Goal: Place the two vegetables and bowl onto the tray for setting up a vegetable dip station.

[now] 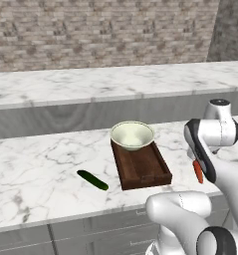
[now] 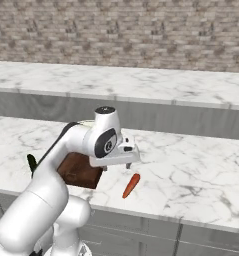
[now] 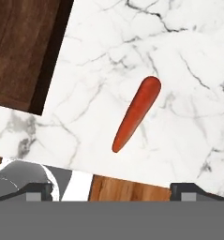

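The wooden tray (image 1: 145, 172) already carried the cream-green bowl (image 1: 132, 134) at its far end. The cucumber (image 1: 92, 180) lay on the marble counter (image 1: 36, 164) well left of the tray, the carrot (image 3: 136, 114) just right of it. My gripper (image 3: 111, 190) hovered above the carrot, spread and empty; both vegetables remained.

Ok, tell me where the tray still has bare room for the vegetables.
The bowl sits on the tray's far end, crowding it. The near stretch of dark wood, from the bowl to the near rim, is bare. The carrot lies on marble right of the tray, below the hand; the cucumber lies left.
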Controlling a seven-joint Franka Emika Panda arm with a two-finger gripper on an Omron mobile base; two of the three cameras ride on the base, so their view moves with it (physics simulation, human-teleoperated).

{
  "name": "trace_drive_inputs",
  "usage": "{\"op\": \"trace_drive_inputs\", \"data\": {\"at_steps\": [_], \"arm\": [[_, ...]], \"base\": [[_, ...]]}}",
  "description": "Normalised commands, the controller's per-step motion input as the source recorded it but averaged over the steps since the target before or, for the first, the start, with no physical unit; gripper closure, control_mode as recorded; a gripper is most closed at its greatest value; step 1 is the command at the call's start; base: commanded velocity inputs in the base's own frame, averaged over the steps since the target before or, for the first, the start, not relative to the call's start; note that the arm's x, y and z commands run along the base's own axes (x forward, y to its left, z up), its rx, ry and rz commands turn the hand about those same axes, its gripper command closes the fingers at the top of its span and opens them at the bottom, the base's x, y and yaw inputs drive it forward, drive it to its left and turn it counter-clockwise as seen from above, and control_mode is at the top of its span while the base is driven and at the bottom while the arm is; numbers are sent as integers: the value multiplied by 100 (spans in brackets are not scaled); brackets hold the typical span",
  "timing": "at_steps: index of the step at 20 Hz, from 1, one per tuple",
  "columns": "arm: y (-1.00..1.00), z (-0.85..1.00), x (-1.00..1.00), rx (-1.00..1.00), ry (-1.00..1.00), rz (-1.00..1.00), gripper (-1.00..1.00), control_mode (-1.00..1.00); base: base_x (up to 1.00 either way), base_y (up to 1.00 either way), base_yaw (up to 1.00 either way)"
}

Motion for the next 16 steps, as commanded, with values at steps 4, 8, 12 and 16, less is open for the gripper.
{"op": "trace_drive_inputs", "data": {"at_steps": [4,8,12,16], "arm": [[-9,-22,19,0,0,-13,-100,-100],[-7,-26,21,1,2,-13,-100,-100],[-15,-33,13,5,3,-9,-100,-100],[-15,-32,25,6,8,-7,-100,-100]], "base": [[0,0,0],[0,0,0],[0,0,0],[0,0,0]]}}
